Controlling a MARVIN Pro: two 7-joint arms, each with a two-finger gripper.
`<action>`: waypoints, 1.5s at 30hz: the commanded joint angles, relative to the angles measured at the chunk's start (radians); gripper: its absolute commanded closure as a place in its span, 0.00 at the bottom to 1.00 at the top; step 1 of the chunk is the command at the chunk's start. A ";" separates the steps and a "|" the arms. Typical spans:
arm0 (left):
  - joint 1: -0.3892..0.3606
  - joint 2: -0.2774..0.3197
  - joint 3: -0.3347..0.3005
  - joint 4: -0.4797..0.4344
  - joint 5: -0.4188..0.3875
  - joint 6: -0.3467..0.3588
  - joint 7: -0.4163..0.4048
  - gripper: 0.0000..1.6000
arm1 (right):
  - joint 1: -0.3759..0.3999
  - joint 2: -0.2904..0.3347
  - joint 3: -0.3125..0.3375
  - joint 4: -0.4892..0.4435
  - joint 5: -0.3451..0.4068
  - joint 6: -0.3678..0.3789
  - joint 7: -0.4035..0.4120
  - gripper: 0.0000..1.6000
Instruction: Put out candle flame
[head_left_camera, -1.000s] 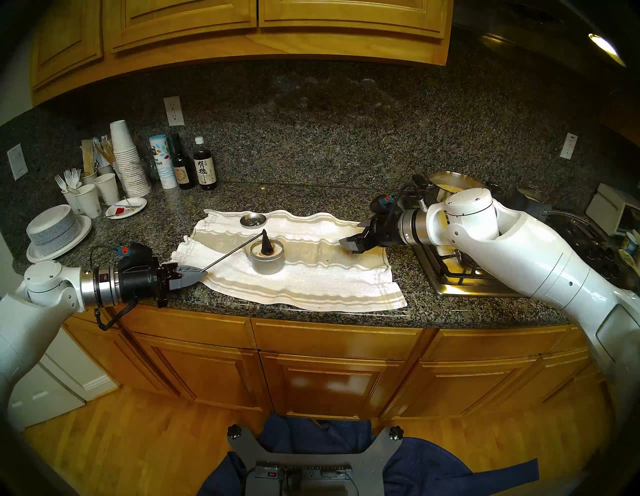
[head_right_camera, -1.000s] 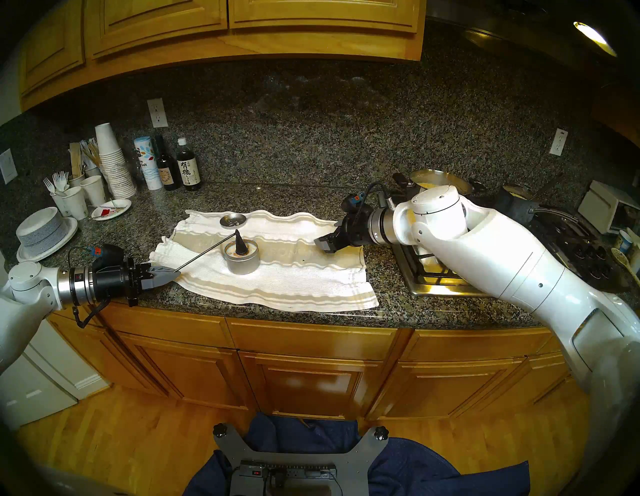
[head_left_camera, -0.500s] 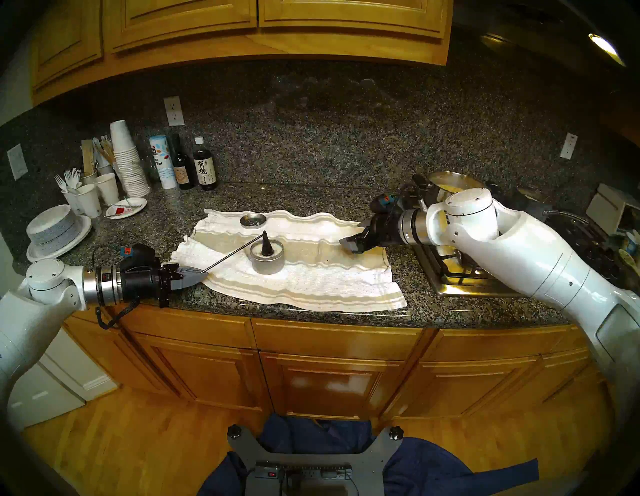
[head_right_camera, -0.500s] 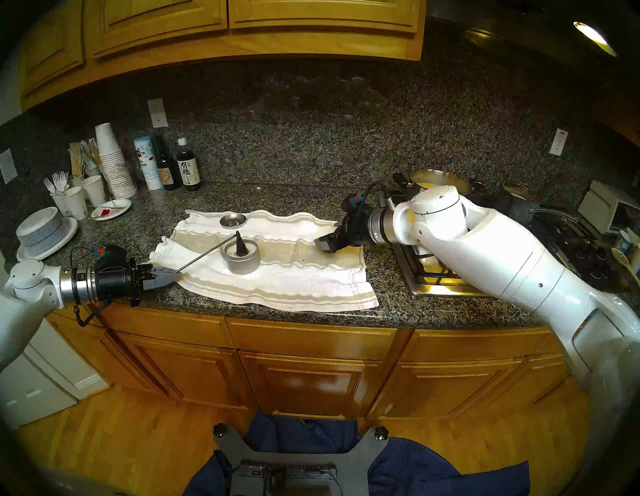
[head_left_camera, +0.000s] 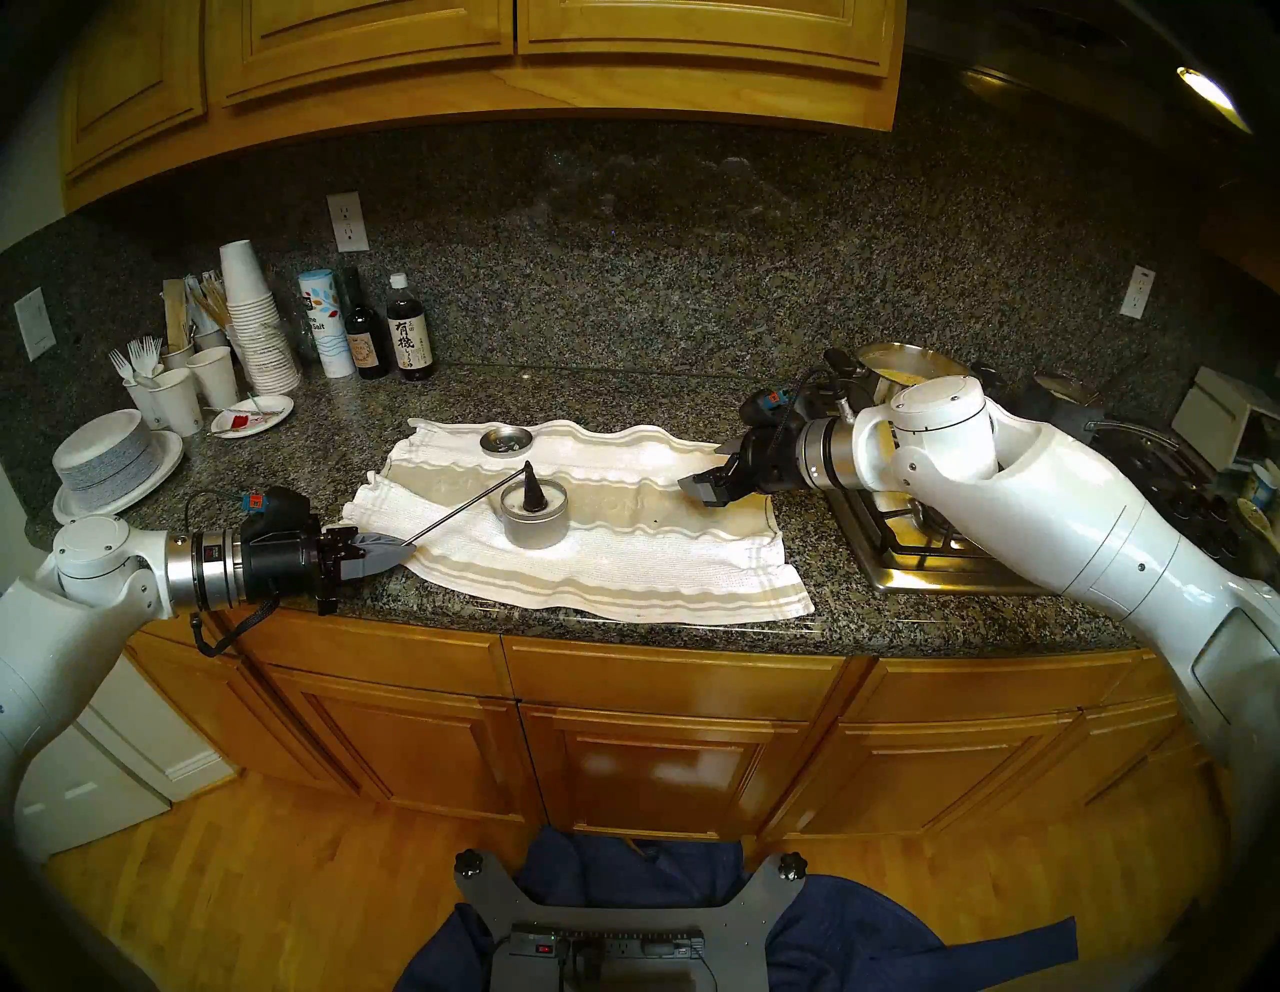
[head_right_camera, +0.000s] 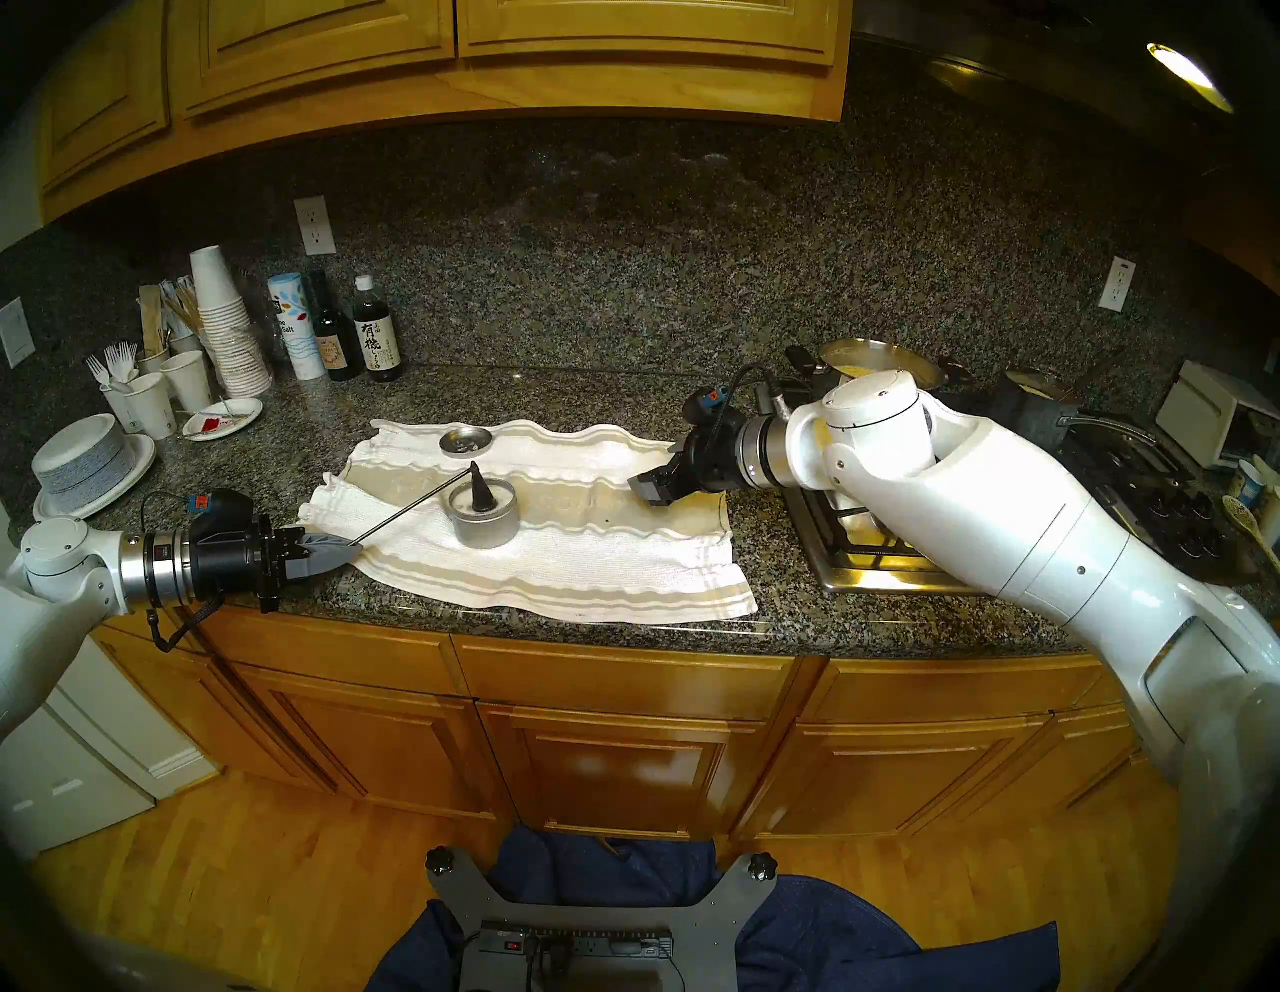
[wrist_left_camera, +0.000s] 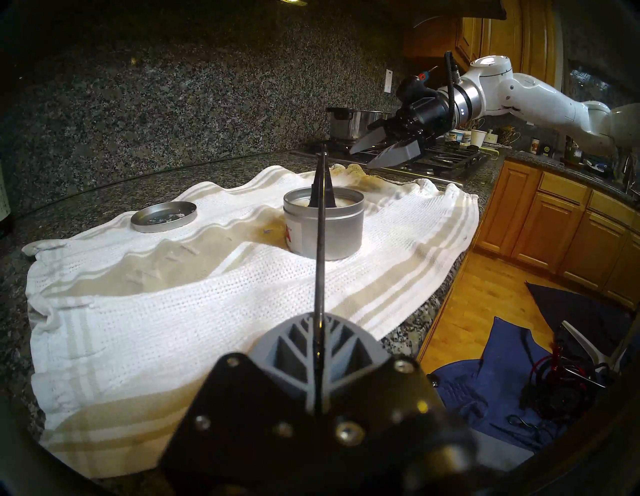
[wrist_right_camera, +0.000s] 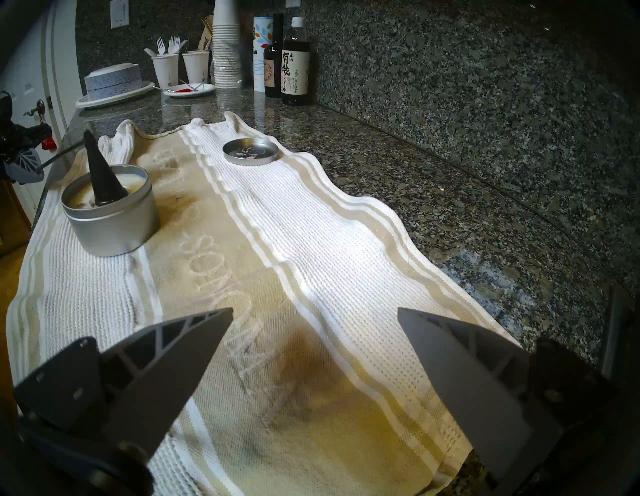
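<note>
The candle (head_left_camera: 533, 530) is a silver tin of white wax standing on a white towel (head_left_camera: 623, 554); it also shows in the left wrist view (wrist_left_camera: 332, 235) and the right wrist view (wrist_right_camera: 110, 228). My left gripper (head_left_camera: 405, 551) is shut on the thin rod (head_left_camera: 457, 516) of a black cone snuffer (head_left_camera: 532, 488). The cone stands upright inside the tin, its mouth down on the wax over the wick (wrist_left_camera: 313, 194) (wrist_right_camera: 102, 176). No flame shows; the wick is hidden under the cone. My right gripper (head_left_camera: 703, 490) is open and empty above the towel's right end (wrist_right_camera: 315, 329).
A flat silver dish (head_left_camera: 507, 440) lies on the towel behind the tin. Bottles (head_left_camera: 409, 332), paper cups (head_left_camera: 253, 325) and stacked plates (head_left_camera: 111, 464) stand at the back left. A stove (head_left_camera: 921, 554) with a pot (head_left_camera: 900, 360) is under my right arm.
The orange glow on the wax seen a second ago is gone; the wax now looks grey-white. My left arm shifted slightly right with the snuffer. The right arm has not moved.
</note>
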 joint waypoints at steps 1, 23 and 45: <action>-0.034 0.009 -0.020 -0.007 -0.013 -0.002 -0.004 1.00 | 0.038 -0.002 0.028 -0.007 -0.002 -0.012 0.002 0.00; -0.050 0.012 -0.011 -0.008 -0.013 0.005 -0.002 1.00 | 0.038 -0.002 0.028 -0.007 -0.002 -0.012 0.002 0.00; -0.042 0.014 -0.054 -0.021 -0.026 -0.004 0.013 1.00 | 0.038 -0.002 0.028 -0.007 -0.002 -0.011 0.001 0.00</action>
